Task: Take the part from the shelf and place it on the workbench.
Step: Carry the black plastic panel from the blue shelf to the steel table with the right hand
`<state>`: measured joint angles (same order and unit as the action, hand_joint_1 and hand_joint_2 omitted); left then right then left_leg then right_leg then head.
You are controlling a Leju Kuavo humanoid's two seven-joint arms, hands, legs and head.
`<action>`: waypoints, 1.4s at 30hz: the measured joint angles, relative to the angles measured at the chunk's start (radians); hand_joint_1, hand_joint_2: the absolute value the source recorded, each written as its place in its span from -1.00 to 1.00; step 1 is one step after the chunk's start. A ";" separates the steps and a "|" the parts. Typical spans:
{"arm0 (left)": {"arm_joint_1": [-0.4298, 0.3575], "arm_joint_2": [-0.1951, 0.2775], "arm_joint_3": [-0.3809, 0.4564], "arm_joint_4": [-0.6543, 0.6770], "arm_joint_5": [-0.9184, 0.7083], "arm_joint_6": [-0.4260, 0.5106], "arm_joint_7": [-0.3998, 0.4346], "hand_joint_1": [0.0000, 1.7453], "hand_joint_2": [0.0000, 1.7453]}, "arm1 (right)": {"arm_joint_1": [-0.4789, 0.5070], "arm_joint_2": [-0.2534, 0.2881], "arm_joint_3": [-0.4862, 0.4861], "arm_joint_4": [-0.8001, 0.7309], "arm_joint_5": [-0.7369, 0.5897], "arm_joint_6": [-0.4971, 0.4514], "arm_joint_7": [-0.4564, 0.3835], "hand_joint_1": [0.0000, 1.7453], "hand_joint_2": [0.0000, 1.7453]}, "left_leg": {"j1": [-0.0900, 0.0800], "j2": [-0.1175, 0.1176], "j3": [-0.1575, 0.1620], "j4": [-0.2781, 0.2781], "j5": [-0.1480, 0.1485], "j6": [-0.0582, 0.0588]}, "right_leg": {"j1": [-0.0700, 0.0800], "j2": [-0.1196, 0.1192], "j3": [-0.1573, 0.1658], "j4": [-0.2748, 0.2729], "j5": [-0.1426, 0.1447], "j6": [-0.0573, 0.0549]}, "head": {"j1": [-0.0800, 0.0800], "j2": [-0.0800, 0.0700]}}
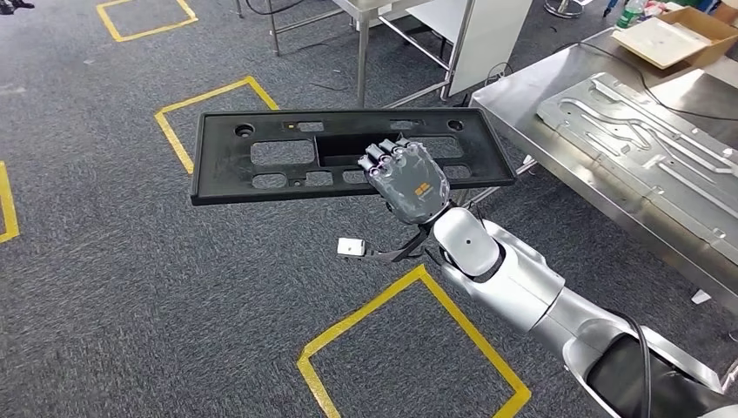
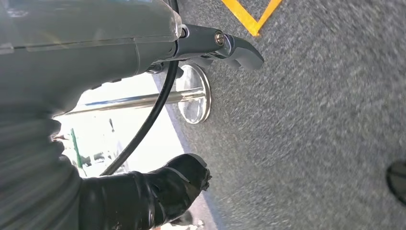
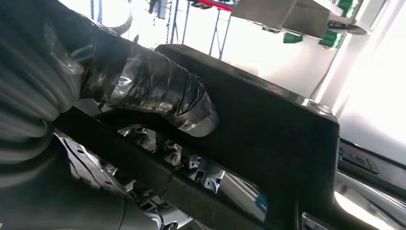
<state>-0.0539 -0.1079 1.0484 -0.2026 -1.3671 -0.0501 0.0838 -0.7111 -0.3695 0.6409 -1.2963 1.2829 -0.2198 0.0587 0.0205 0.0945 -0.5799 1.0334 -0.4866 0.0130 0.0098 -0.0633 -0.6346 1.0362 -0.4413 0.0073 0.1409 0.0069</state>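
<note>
Step in hand, as I judge it: carry phase. The part (image 1: pixel 344 155), a long black plastic panel with cut-outs, is off the shelf and held level in the air over the grey carpet (image 1: pixel 104 287), not yet over the tabletop (image 1: pixel 557 122).

Right robot hand (image 1: pixel 407 178) grips the part at its near long edge, close to the middle; in the right wrist view the taped thumb (image 3: pixel 158 96) lies pressed on the black surface.

Left robot hand (image 2: pixel 143 191) holds nothing; one dark finger looks curled, but the hand is wide open.

The steel tabletop is to the right and already carries a pressed metal sheet (image 1: pixel 644 148) and a cardboard box (image 1: pixel 674 35).

Next move calls for swinging right, keeping the panel level, and finding bare steel; a single-handed grip may let the long ends tip.
</note>
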 joint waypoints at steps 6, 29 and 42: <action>-0.004 -0.004 0.006 0.000 0.000 -0.004 0.007 -1.00 1.00 | -0.014 -0.015 0.000 -0.002 0.011 0.010 0.007 1.00 1.00 | 0.006 -0.072 -0.048 0.140 -0.090 -0.021 | -0.008 0.064 0.028 -0.026 0.009 -0.034 | -0.001 0.000; -0.001 -0.015 -0.010 0.000 -0.036 -0.004 0.032 -1.00 1.00 | -0.065 -0.263 -0.064 -0.091 -0.091 0.090 -0.067 1.00 1.00 | -0.001 -0.014 0.018 -0.008 -0.007 0.016 | -0.021 0.014 -0.009 0.013 0.018 0.029 | 0.004 0.000; -0.001 -0.017 -0.011 0.000 -0.035 -0.004 0.035 -1.00 1.00 | -0.043 -0.291 -0.078 -0.090 -0.099 0.090 -0.051 1.00 1.00 | 0.001 -0.101 -0.093 0.169 -0.038 -0.008 | -0.016 0.136 0.028 -0.012 -0.001 -0.021 | 0.003 0.000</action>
<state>-0.0551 -0.1246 1.0376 -0.2026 -1.4017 -0.0546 0.1193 -0.7539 -0.6606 0.5629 -1.3863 1.1835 -0.1303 0.0081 0.0214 -0.0068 -0.6733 1.2022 -0.5241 0.0054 -0.0065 0.0732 -0.6070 1.0240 -0.4420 -0.0139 0.1442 0.0072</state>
